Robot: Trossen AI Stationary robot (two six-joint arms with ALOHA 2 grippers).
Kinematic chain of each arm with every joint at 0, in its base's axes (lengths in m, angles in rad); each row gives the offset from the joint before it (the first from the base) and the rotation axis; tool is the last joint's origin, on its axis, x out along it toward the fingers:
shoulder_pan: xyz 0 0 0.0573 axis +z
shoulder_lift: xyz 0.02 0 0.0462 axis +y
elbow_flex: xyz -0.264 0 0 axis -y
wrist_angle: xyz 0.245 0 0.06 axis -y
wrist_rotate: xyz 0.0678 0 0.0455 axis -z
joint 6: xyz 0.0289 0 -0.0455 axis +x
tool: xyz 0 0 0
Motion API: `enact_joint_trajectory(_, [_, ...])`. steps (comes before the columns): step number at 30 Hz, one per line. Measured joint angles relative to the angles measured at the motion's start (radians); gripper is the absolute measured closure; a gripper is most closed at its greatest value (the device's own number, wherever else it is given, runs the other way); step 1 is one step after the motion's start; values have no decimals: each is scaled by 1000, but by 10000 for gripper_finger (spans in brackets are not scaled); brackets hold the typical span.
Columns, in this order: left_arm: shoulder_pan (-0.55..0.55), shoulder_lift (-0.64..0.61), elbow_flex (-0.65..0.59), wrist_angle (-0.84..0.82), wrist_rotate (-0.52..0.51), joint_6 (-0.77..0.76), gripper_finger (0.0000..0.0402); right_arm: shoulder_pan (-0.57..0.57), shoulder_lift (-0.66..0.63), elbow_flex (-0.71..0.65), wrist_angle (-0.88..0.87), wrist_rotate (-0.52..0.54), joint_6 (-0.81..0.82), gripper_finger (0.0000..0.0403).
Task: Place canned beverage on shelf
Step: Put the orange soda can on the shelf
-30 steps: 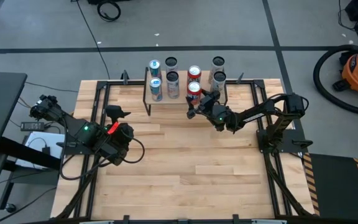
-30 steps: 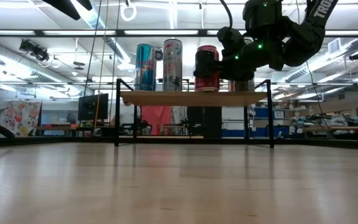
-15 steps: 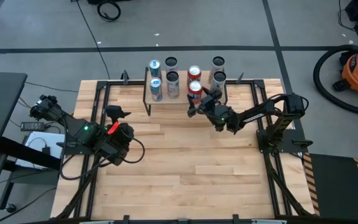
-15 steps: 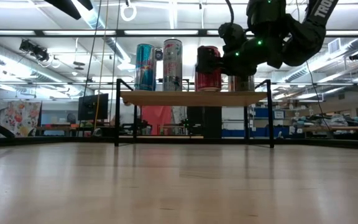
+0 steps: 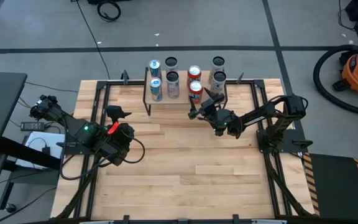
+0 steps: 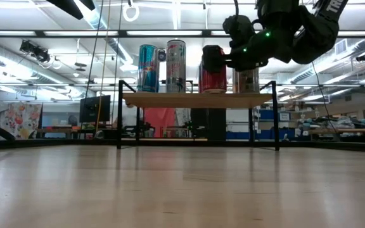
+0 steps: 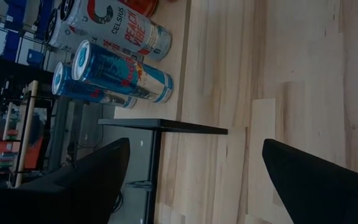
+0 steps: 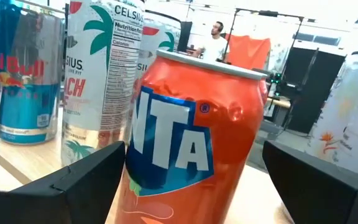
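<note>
Wooden tabletop being seen as light planks, framed by black rails. Shelf being carried on thin black legs at tabletop's far edge, midway between arms. Cans being borne upright on shelf board: blue can and white can toward left end, orange can near middle, pale can toward right end. Second row being seen just behind these.

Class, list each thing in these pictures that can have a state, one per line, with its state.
Orange can: upright on the shelf, dented, not gripped.
Blue cans: upright on the shelf.
White cans: upright on the shelf.
Shelf: standing on the table, holding cans.
Right gripper: jaws open, at the orange can.
Left gripper: jaws open, waiting off to the left.
</note>
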Motion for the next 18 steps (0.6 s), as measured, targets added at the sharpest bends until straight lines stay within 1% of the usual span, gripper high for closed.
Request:
enact_joint_trajectory(6, [0, 0, 0, 0, 0, 0, 24, 14, 0, 0, 5, 10, -6, 11])
enact_joint_trajectory(11, [0, 0, 0, 0, 0, 4, 24, 61, 0, 0, 6, 105, -15, 11])
enact_joint_trajectory(18, [0, 0, 0, 0, 0, 3, 24, 120, -1, 0, 6, 103, -17, 11])
